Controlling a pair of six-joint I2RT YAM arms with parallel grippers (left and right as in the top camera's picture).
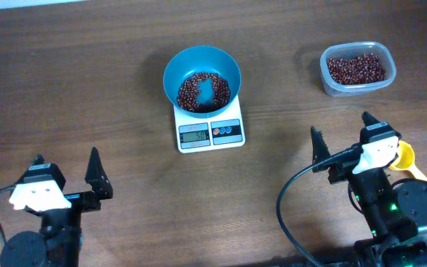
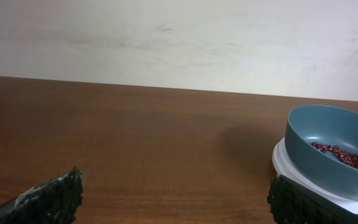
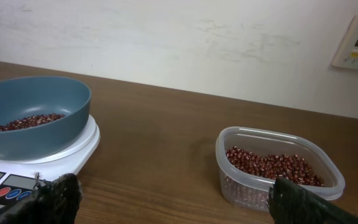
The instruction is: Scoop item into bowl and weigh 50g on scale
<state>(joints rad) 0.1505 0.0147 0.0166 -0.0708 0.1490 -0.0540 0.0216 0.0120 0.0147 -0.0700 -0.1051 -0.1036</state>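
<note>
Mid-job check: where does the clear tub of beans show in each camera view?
Overhead: clear tub at upper right, right of the white scale.
Left wrist: not in it.
Right wrist: clear tub at lower right.
Shared landmark: teal bowl on the scale, visible in all three.

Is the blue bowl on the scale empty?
No, the teal-blue bowl on the white scale has small red-brown beans lying in its bottom.

One bowl (image 1: 178, 70), one scale (image 1: 210, 133), one tub (image 1: 358, 90)
</note>
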